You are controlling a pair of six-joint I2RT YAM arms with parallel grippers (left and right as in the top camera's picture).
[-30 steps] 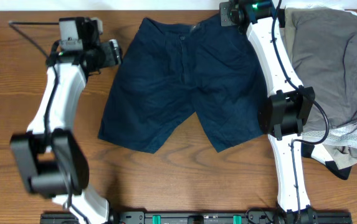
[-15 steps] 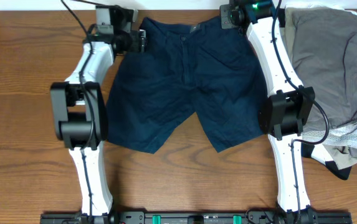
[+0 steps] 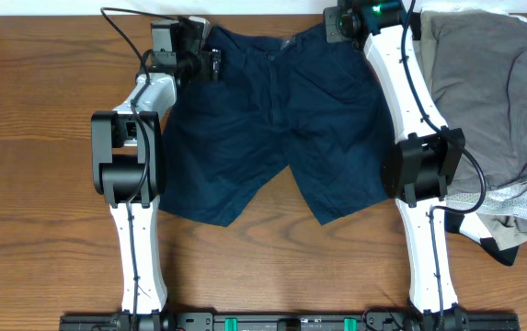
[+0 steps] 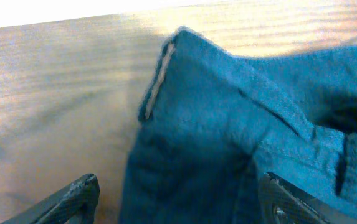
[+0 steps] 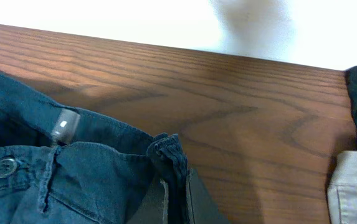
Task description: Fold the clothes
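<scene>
Looking down from above, you have the navy shorts (image 3: 272, 129) spread flat on the wooden table (image 3: 24, 138), with the waistband (image 3: 272, 41) along the far edge and both legs pointing to the near side. Your left gripper (image 3: 210, 62) sits at the far left corner of that waistband. In the left wrist view its fingertips (image 4: 81, 193) stand wide apart with the corner of the cloth lying between them, gripped by neither. You cannot tell whether the tips touch the fabric. Your right gripper (image 3: 341, 26) is at the far right corner of the waistband. In the right wrist view its fingers (image 5: 159, 202) are pressed together with a bunched fold of the waistband edge caught between them. The button (image 5: 4, 167) shows off to the left. Beyond the right arm (image 3: 419, 165), on the right side of the table, lies a grey garment (image 3: 493, 92) with a white patterned piece (image 3: 525, 202) at its near edge.
</scene>
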